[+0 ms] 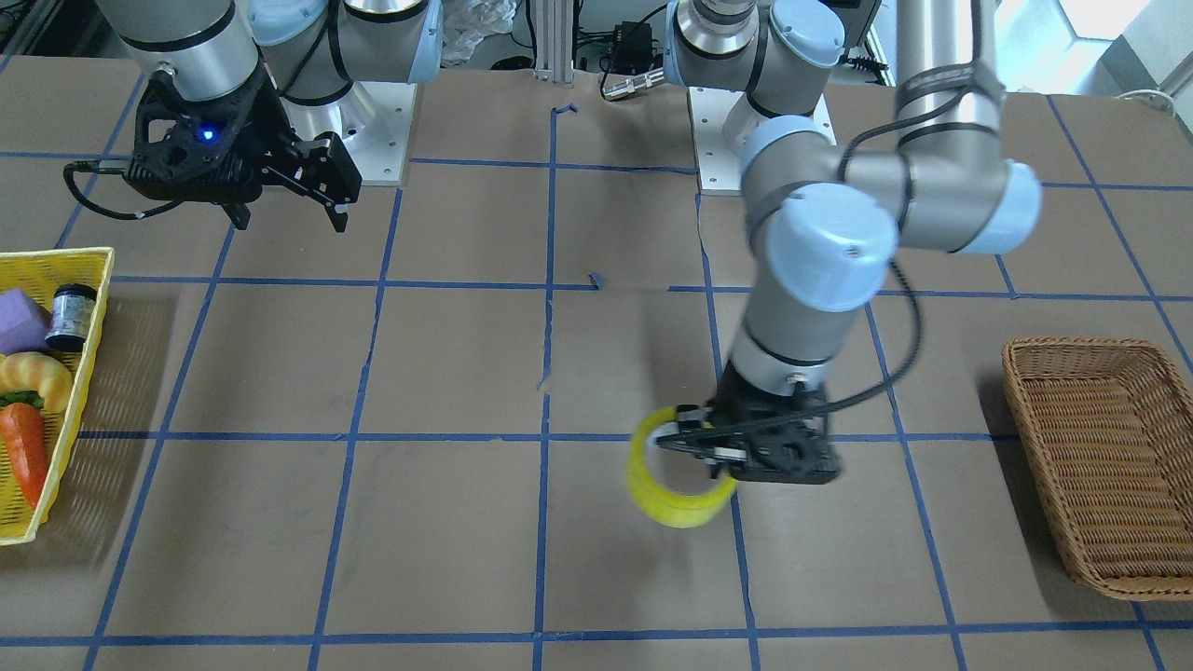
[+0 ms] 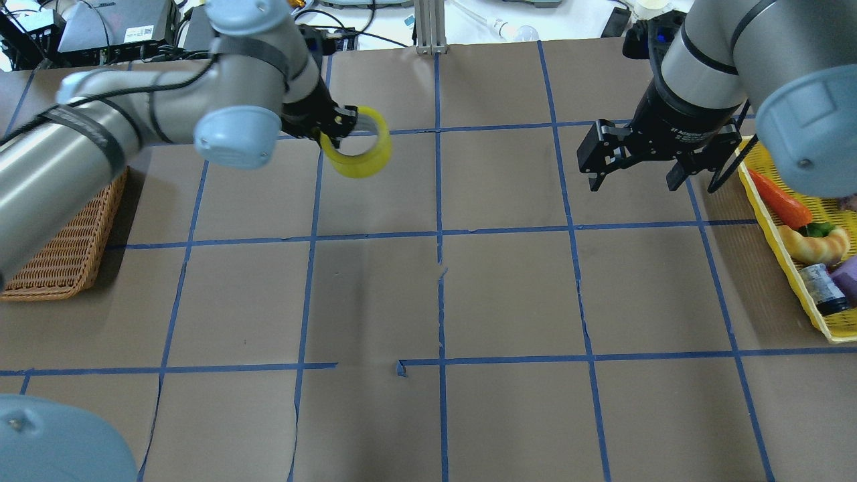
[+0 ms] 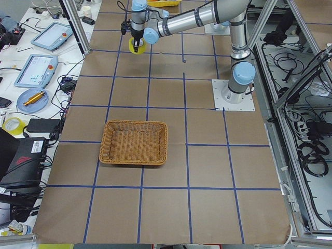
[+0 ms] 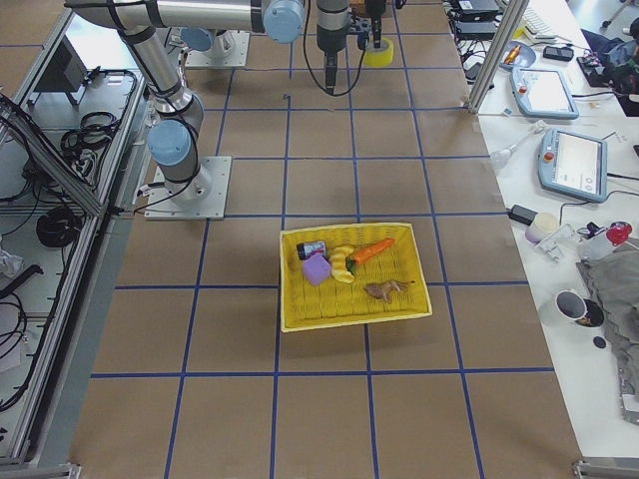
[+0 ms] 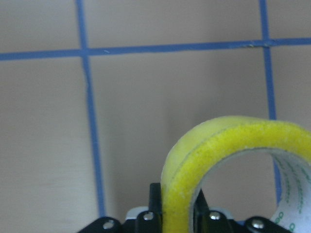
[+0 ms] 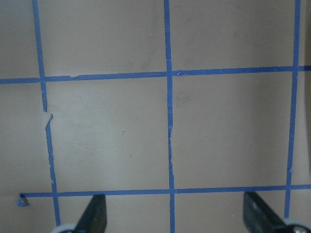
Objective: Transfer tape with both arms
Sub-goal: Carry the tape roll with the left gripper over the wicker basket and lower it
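Note:
The yellow tape roll (image 1: pixel 673 485) is held above the table by my left gripper (image 1: pixel 701 445), whose fingers are shut on the ring's wall. In the overhead view the tape (image 2: pixel 361 148) hangs from that gripper (image 2: pixel 340 127) at the far left-centre. The left wrist view shows the tape (image 5: pixel 218 155) close up, pinched at its rim. My right gripper (image 2: pixel 633 175) is open and empty, hovering above the table well apart from the tape; it also shows in the front-facing view (image 1: pixel 294 214). Its fingertips (image 6: pixel 95 213) show spread wide over bare table.
A brown wicker basket (image 2: pixel 63 248) stands on the robot's left side. A yellow tray (image 2: pixel 790 268) with a toy carrot (image 2: pixel 780 199), a croissant-like toy, a small bottle and a purple block stands on the right side. Blue tape lines grid the brown table.

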`<state>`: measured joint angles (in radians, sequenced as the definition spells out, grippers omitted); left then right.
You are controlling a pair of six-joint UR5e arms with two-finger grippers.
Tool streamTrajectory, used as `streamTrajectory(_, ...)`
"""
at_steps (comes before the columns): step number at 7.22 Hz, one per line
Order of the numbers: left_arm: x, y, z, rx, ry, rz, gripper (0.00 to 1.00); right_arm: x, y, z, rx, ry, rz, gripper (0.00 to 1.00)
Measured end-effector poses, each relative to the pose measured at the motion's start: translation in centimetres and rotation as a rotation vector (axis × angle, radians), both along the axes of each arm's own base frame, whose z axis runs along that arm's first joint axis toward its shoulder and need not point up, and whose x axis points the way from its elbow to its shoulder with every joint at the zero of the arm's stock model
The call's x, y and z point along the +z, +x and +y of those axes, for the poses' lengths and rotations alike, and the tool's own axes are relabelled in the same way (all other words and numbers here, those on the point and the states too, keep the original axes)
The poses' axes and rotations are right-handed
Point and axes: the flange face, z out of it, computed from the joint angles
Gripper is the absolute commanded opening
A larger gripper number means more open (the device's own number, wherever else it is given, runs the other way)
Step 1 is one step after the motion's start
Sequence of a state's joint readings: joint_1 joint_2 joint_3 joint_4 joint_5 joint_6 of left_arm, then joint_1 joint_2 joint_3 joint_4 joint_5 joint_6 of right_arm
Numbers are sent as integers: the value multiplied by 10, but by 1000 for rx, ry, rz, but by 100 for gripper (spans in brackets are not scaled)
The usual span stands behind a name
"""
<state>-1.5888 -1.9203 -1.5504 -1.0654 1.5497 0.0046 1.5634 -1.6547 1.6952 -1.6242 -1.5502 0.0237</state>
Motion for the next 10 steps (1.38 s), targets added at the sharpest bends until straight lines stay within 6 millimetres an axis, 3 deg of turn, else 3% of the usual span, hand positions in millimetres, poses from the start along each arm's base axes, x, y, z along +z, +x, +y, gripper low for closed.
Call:
streamTrajectory(1,25,76,-9,7,12,-18,10,3,0,-1,0,-5,2,100)
streamTrajectory(3,31,243,-7,-68,40,-58,10,4,0,-1,1,-7,6,100)
streamTrajectory(4,23,320,3,-125,49,-73,10,4,-1,-1,1,-5,9,100)
streamTrajectory(6,-9,433,17,-196,50,-105,10,2,-1,-1,0,-1,11,100)
streamTrajectory(7,-31,470,21,-226,52,-108,10,2,-1,-1,0,-1,12,100)
streamTrajectory(9,-77,506,22,-259,51,-97,13,0,-1,0,-1,9,13,100)
streamTrajectory(10,-92,512,21,-263,54,-90,31,-1,-2,1,-1,19,16,100)
